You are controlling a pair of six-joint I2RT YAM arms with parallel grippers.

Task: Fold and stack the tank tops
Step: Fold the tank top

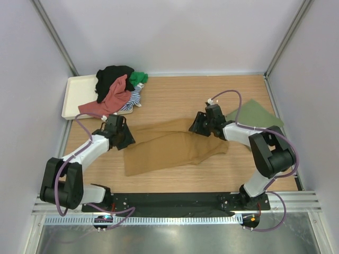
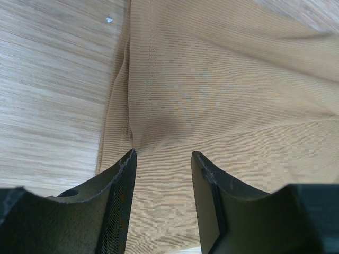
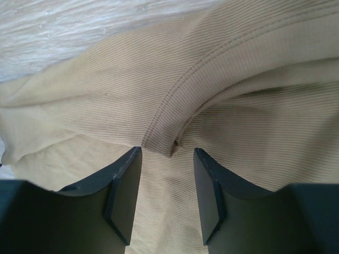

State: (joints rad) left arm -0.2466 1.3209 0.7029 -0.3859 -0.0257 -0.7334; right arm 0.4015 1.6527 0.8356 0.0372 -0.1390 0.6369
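A mustard brown tank top (image 1: 169,148) lies spread on the wooden table between both arms. My left gripper (image 1: 128,138) is open at its left edge; in the left wrist view its jaws (image 2: 161,156) stand apart over the ribbed cloth (image 2: 222,79) beside a hem fold. My right gripper (image 1: 196,127) is open at the top's upper right edge; in the right wrist view its jaws (image 3: 167,153) straddle a stitched band (image 3: 175,111) of the cloth. An olive green top (image 1: 254,114) lies flat at the right. A pile of black, red, green and striped tops (image 1: 116,87) sits at the back left.
A cream tray (image 1: 74,95) lies at the back left, partly under the pile of tops. Grey walls enclose the table on three sides. A black rail (image 1: 175,201) with the arm bases runs along the near edge.
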